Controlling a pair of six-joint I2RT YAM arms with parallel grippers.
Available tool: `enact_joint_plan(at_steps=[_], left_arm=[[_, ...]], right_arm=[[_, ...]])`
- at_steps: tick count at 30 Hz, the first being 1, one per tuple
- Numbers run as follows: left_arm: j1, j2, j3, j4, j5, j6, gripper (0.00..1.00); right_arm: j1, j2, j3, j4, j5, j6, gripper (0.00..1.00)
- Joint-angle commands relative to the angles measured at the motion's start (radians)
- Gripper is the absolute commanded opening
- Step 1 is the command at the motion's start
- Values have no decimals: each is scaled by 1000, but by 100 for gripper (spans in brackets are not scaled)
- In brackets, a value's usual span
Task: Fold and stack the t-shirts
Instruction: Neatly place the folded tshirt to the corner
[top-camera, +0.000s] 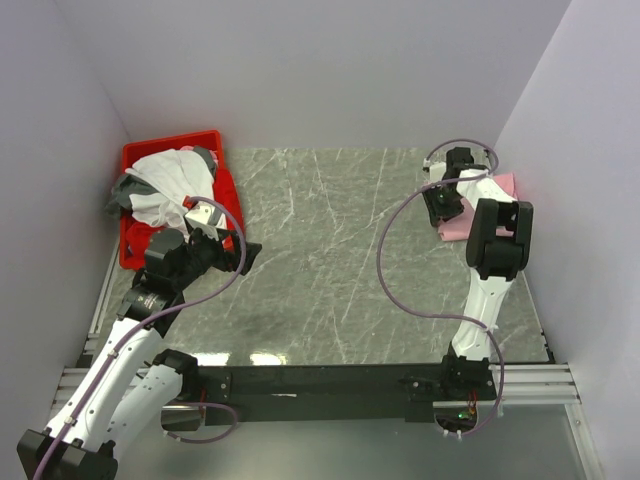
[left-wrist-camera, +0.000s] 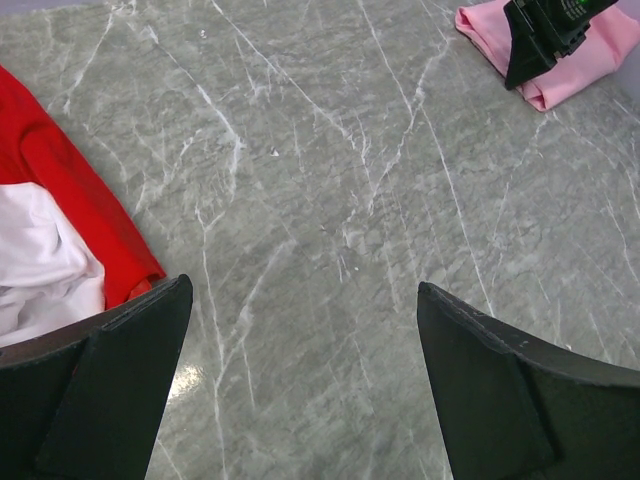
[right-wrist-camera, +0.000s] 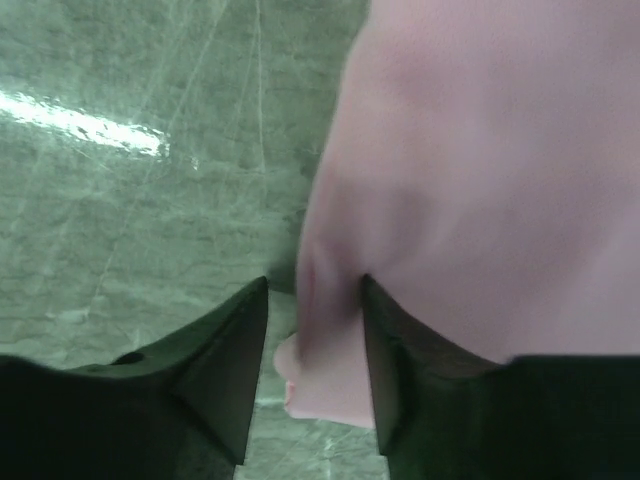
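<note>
Bin (top-camera: 172, 145) holds heaped white and grey t-shirts (top-camera: 165, 180).

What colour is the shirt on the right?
The shirt is light pink; clearest in the right wrist view.

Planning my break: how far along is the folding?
Done: the pink t-shirt looks folded at far right. In hand: the right gripper is closing on its edge. Remaining: white and grey shirts heaped in the red bin; the left gripper hangs open, empty.

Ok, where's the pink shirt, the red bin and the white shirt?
pink t-shirt (right-wrist-camera: 480, 180): right wrist view, middle of the cloth.
red bin (top-camera: 165, 146): top view, its far rim.
white t-shirt (top-camera: 165, 180): top view, crumpled middle, in bin.
</note>
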Motion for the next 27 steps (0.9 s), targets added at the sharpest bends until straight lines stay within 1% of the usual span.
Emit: enact_joint_plan(at_steps=[1,2,3,4,9,12,17,20,23,25,26,27], left_arm=[[0,-7,-2,42,25,6,99],[1,-7,-2,42,25,6,99],[1,-7,-2,42,25,6,100],[1,-7,-4,44,23,6,99],[0,-13,-4,44,23,6,99],[1,-12,-4,44,25,6,99],[1,-12,-2,42,25,8,99],[1,-12,-4,41,23,9,99],[1,-12,-4,41,25,9,99],[1,-13,-4,41,25,9,100],[1,-13,-4,41,25,9,99],[1,-13,-4,41,25,9,99]], right_arm=[[7,2,-16,19,52,24,46],[10,5,-19,20,61,24,42],[15,6,-19,20,75,25,30],[17,9,-16,22,79,30,25],[26,15,-1,5,63,36,11],[43,-8,-11,-3,-3,39,8],[90,-29,-14,-18,-45,59,8],[93,-18,5,-33,-48,63,9],[93,-21,12,-49,-57,53,18],[93,-50,-1,-46,-75,36,35],[93,-66,-13,-44,-82,31,47],[87,-83,-19,-44,-88,24,50]])
